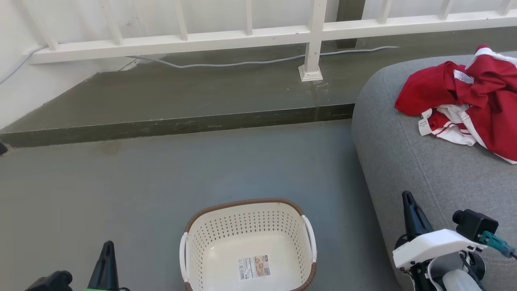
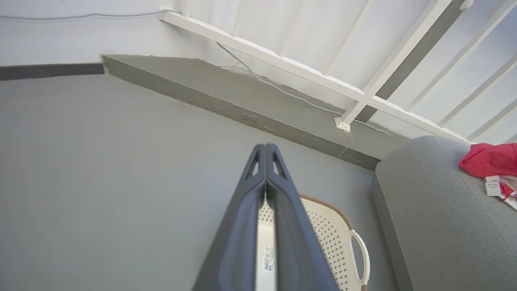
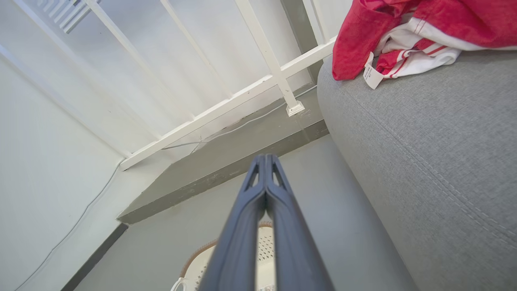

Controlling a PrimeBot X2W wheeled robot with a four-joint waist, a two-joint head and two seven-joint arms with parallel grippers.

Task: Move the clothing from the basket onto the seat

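Now | clothing (image 1: pixel 476 93) on seat (image 1: pixel 404 161) | well beyond R claw (image 1: pixel 407 200), closed

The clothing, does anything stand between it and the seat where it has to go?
Nothing visible does. The clothing already lies directly on the seat, and the basket has no garment in it.

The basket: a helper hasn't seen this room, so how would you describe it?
Find the big grey seat on the right; on the grey floor just left of it stands the basket. It is a small cream perforated tub with a brown rim, white side handles and a sticker inside, unlike the red clothing heaped on the seat.
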